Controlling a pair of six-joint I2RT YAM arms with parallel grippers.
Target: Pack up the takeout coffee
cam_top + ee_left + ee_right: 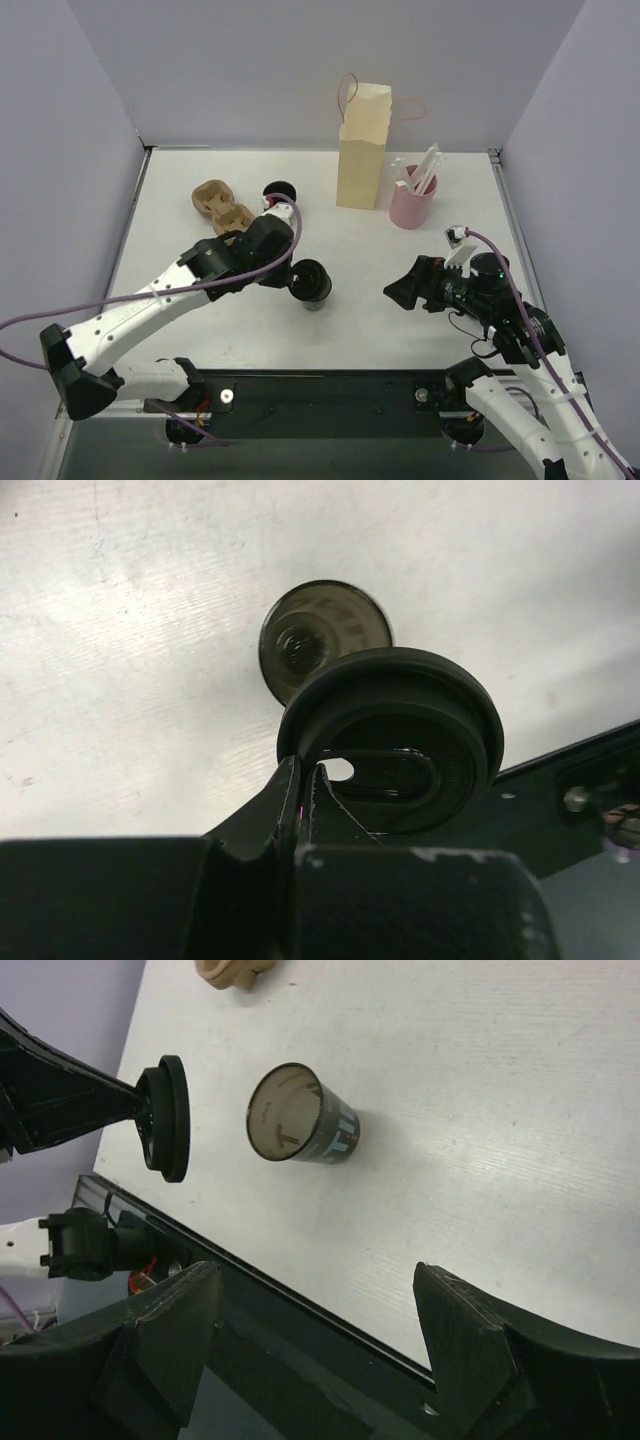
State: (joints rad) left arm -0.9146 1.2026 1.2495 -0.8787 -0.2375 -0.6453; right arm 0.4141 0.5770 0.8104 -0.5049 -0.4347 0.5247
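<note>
A dark paper coffee cup [316, 298] stands upright and open on the table's middle; it also shows in the left wrist view [322, 638] and the right wrist view [300, 1115]. My left gripper [292, 276] is shut on the rim of a black lid [312, 274], holding it above the cup and apart from it. The lid [400, 735] shows close in the left wrist view, and edge-on in the right wrist view [166, 1117]. My right gripper [398, 291] is open and empty, to the right of the cup; its fingertips [440, 1295] frame the table's near edge.
A tan paper bag [362, 148] with handles stands at the back. A pink cup [412, 207] of white stirrers is to its right. A brown cardboard cup carrier [222, 207] and a second black lid [279, 190] lie at the back left.
</note>
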